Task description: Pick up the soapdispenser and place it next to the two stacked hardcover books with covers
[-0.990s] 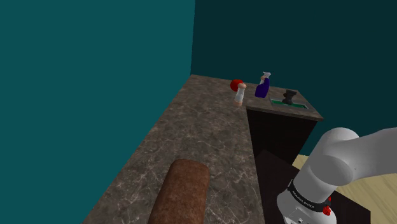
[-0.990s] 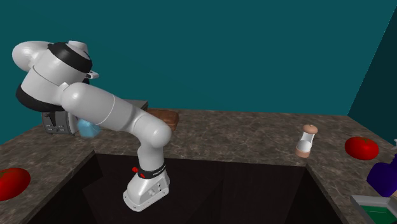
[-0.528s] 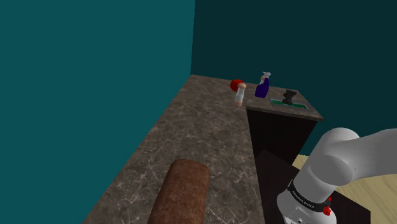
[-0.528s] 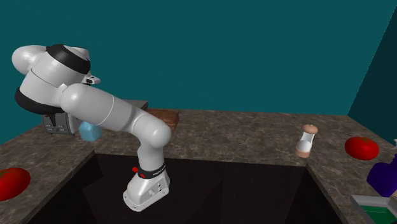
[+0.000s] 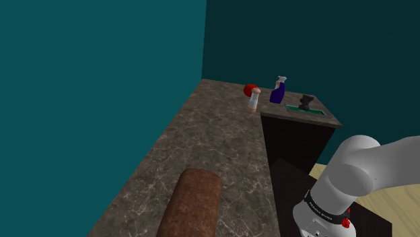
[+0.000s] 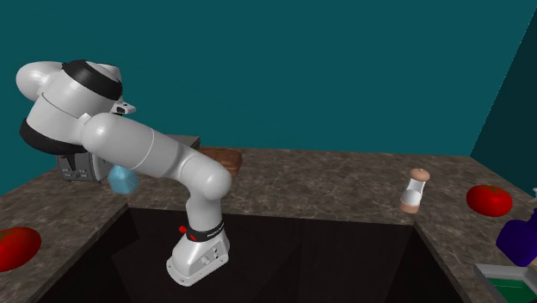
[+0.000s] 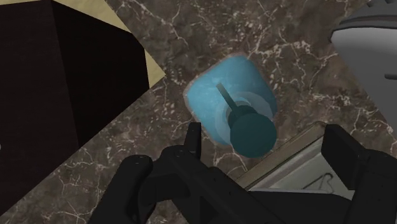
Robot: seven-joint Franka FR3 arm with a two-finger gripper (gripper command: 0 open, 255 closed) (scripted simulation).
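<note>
Over the tabletop (image 7: 286,38), we're above the soap dispenser (image 7: 210,95) (jaws apart, either side); off-centre closing could tip it.

Veined stone counter (image 7: 286,38), smooth soap dispenser (image 7: 213,95)

Lighting was dim, diffuse. Arm (image 6: 146,151) carried soft top highlight, shaded underside. Recess (image 6: 301,258) under countertop (image 6: 344,185) read near black.

Pale blue soap dispenser (image 7: 230,102) with dark teal pump head, upright on brown marbled counter (image 7: 305,51)
</note>
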